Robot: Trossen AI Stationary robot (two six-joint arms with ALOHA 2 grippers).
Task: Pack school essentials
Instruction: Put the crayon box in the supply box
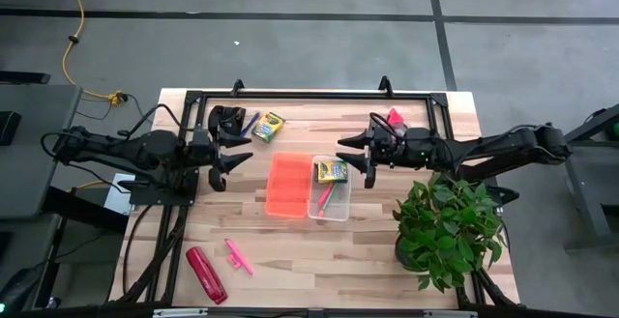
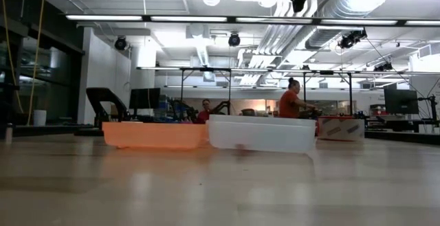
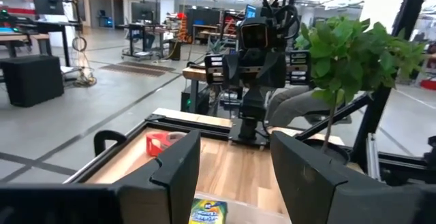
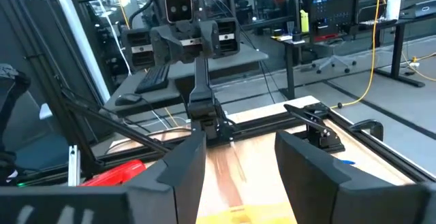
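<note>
High view: straight down over whole desk. Low view: desk-top level, close to the orange tray and clear bin, shared with overhead. Wrist views face each other across the desk.

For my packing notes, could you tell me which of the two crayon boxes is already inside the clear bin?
The crayon box at the far end of the clear bin is packed; the other crayon box lies on the bare table near the left gripper.

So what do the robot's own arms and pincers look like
Both arms are matte black and jointed, with black cables running along them. The left pincer and the right pincer each end in two broad, flat, dark fingers with angular edges.
</note>
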